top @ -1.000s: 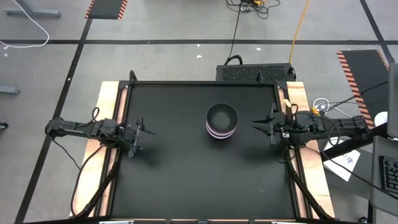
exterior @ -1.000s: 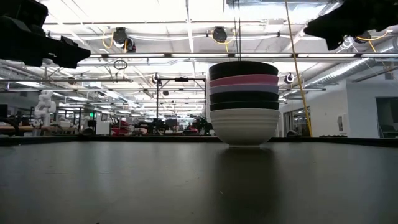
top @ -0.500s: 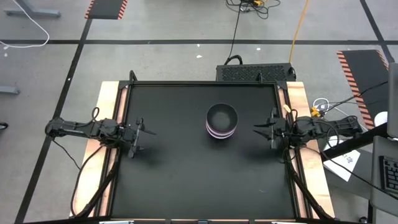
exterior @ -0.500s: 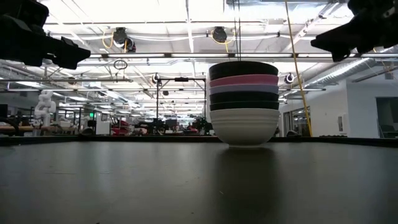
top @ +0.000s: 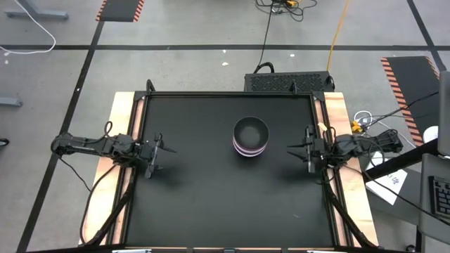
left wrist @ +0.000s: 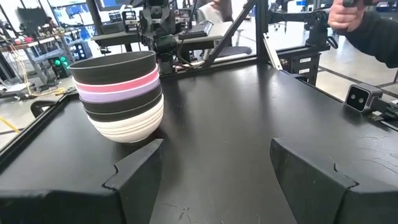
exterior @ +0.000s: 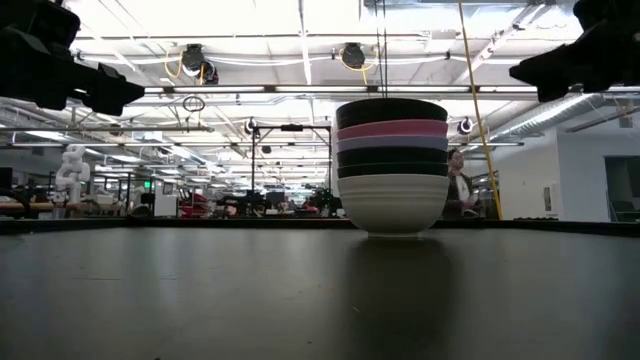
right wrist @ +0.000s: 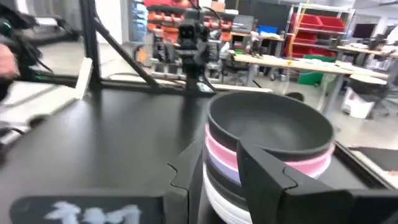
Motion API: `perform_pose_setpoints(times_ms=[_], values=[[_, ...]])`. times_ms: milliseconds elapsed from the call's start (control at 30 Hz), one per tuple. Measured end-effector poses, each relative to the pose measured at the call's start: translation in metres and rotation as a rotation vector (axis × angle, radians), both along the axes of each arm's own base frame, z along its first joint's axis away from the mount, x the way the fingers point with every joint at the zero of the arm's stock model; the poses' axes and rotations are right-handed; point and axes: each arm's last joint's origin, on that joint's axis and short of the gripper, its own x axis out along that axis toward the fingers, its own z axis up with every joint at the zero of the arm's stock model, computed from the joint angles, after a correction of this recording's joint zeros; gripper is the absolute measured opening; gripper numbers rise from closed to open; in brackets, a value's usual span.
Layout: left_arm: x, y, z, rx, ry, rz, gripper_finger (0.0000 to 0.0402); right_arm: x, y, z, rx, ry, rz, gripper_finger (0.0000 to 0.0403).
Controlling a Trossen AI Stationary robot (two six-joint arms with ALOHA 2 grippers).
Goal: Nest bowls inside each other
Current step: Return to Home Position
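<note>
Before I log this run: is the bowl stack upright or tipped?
Upright: the bowl stack stands level, rims parallel; left gripper and right gripper hang apart from it.

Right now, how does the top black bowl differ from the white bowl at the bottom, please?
The top black bowl is dark, showing a rim band; the white bowl is pale, showing most of its wall. The white bowl rests on the table; the black one sits in the pink bowl. Both are round and stacked. The left gripper and right gripper hang at the table's sides.
</note>
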Motion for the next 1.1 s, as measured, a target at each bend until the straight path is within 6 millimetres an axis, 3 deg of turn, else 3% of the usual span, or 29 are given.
perform_pose_setpoints(times_ms=[433, 633, 733, 1100], values=[[0.001, 0.002, 0.003, 0.009, -0.036, 0.024, 0.0294, 0.005, -0.006, 0.003, -0.074, -0.162, -0.094, 0.0089], [0.001, 0.011, 0.002, 0.024, -0.023, 0.11, 0.0294, 0.009, -0.015, -0.012, -0.021, -0.122, -0.172, 0.0089], [0.001, 0.016, 0.001, 0.037, -0.012, 0.141, 0.0294, 0.012, -0.02, -0.02, 0.0, -0.105, -0.174, 0.0089], [-0.001, 0.03, -0.002, 0.037, 0.011, 0.157, 0.0294, 0.009, -0.034, -0.015, 0.042, -0.175, -0.112, 0.0089]])
